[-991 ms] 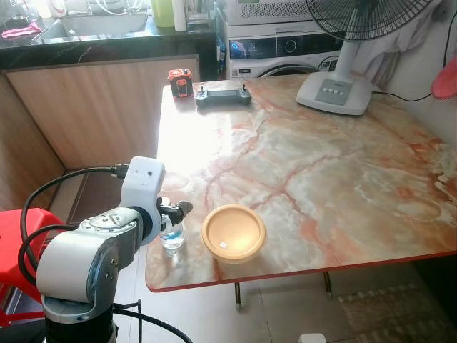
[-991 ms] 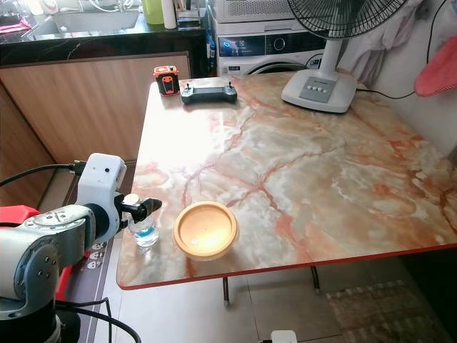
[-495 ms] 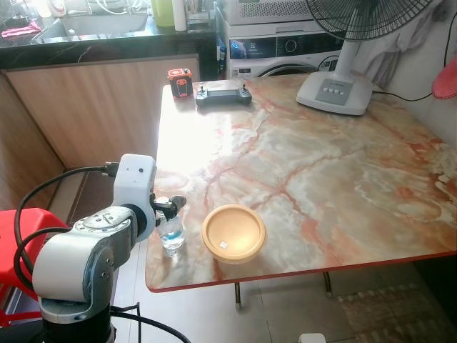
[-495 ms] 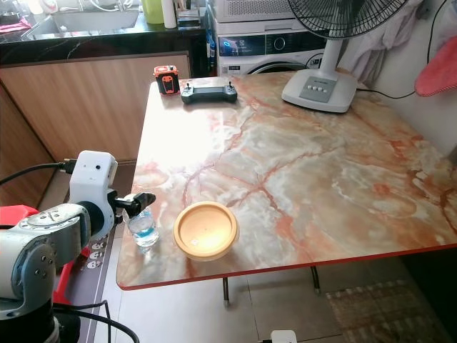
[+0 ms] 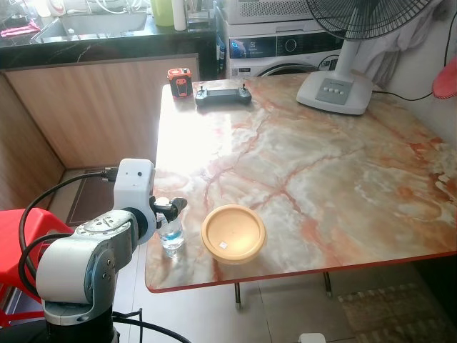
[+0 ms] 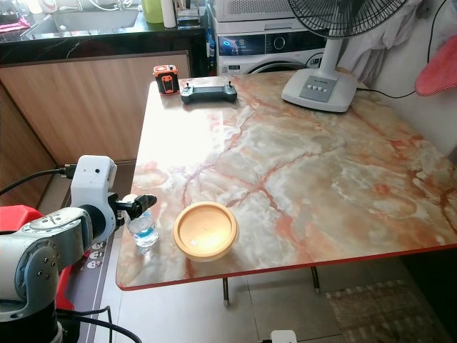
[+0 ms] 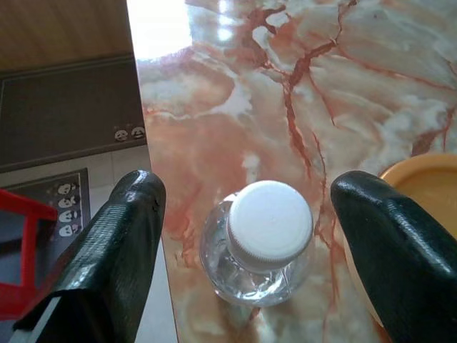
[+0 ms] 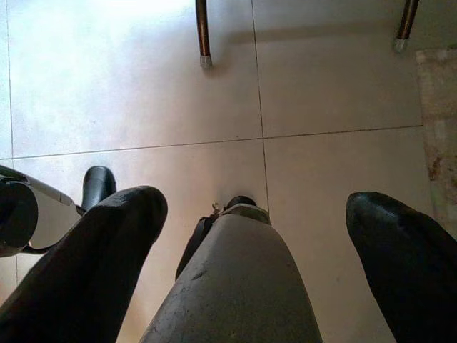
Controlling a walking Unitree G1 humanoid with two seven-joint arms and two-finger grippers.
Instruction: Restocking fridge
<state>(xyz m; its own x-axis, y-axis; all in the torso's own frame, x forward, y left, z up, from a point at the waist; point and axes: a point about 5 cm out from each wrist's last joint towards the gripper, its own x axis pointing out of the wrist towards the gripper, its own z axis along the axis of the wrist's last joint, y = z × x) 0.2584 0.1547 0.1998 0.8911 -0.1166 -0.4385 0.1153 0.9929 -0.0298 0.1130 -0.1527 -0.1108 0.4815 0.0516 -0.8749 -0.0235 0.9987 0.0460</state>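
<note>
On the marble table (image 5: 321,164): 1 clear water bottle (image 5: 171,234) w/ white cap, 1 orange-yellow round bowl (image 5: 233,233), 1 black handheld controller (image 5: 223,95), 1 small red-and-black device (image 5: 180,82), 1 white fan base (image 5: 335,91). Behind the table: 1 washing machine (image 5: 285,51). By the robot: 1 red stool (image 5: 16,250). 2 grippers: left (image 7: 250,236), right (image 8: 264,236), 2 black fingers each.

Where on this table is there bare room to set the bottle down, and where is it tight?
The table's middle is bare, from the orange bowl to the fan base, and along its right edge. It is crowded at the near left corner, where the left gripper straddles the bottle beside the bowl.
</note>
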